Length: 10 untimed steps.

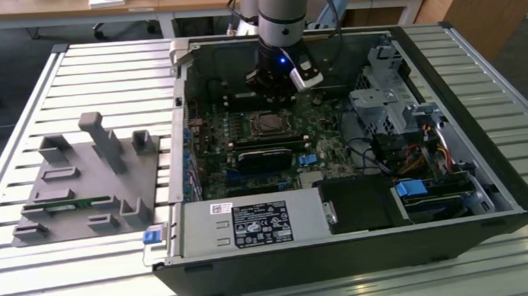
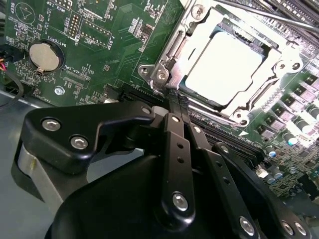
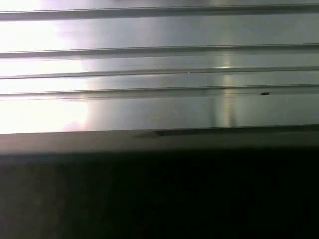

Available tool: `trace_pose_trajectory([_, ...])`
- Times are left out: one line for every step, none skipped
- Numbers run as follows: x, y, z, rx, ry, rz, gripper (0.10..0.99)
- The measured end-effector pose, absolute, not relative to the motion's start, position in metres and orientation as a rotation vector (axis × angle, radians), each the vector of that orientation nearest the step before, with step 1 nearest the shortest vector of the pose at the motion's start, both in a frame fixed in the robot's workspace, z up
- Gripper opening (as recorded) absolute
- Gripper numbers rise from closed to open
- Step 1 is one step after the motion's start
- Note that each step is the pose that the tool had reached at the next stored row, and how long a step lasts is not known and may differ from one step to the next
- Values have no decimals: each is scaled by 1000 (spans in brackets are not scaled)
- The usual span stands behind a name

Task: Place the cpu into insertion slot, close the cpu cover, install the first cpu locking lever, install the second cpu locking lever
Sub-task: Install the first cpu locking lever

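One cpu (image 2: 224,67) in the insertion slot (image 2: 239,115) under one cpu cover (image 2: 172,47), gripper (image 2: 175,99) fingers (image 2: 172,107) pressed together, empty.

Drive cage (image 1: 384,108) right of socket (image 1: 267,123)

The arm (image 1: 282,11) enters at the top centre of the exterior view and hangs straight down, its grey column ending in a black wrist with a small blue light. Below it, the gripper (image 1: 275,93) sits in the upper middle of the frame. In the second wrist view the gripper (image 2: 174,97) rises from the lower half toward the centre, its two black fingers (image 2: 175,144) pressed together, tips meeting.
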<state>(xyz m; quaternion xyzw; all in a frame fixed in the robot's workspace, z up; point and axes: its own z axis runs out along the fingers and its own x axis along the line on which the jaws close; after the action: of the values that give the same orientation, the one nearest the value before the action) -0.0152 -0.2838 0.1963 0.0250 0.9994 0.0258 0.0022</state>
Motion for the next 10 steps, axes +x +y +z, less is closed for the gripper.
trace_pose_trajectory([-15, -284, 196, 79, 3135, 81, 106])
trace_pose_trajectory([-15, -284, 196, 79, 3135, 82, 106])
trace_pose_trajectory([-15, -284, 196, 79, 3135, 82, 106])
trace_pose_trajectory([-15, -284, 196, 79, 3134, 83, 106])
trace_pose_trajectory([-15, -283, 197, 78, 3134, 85, 106])
trace_pose_trajectory([-15, -283, 198, 78, 3134, 85, 106])
trace_pose_trajectory([-15, -283, 200, 78, 3134, 84, 106])
trace_pose_trajectory([-15, -284, 203, 78, 3135, 83, 106])
trace_pose_trajectory([-15, -284, 206, 78, 3135, 83, 106])
trace_pose_trajectory([-15, -284, 208, 78, 3134, 83, 106])
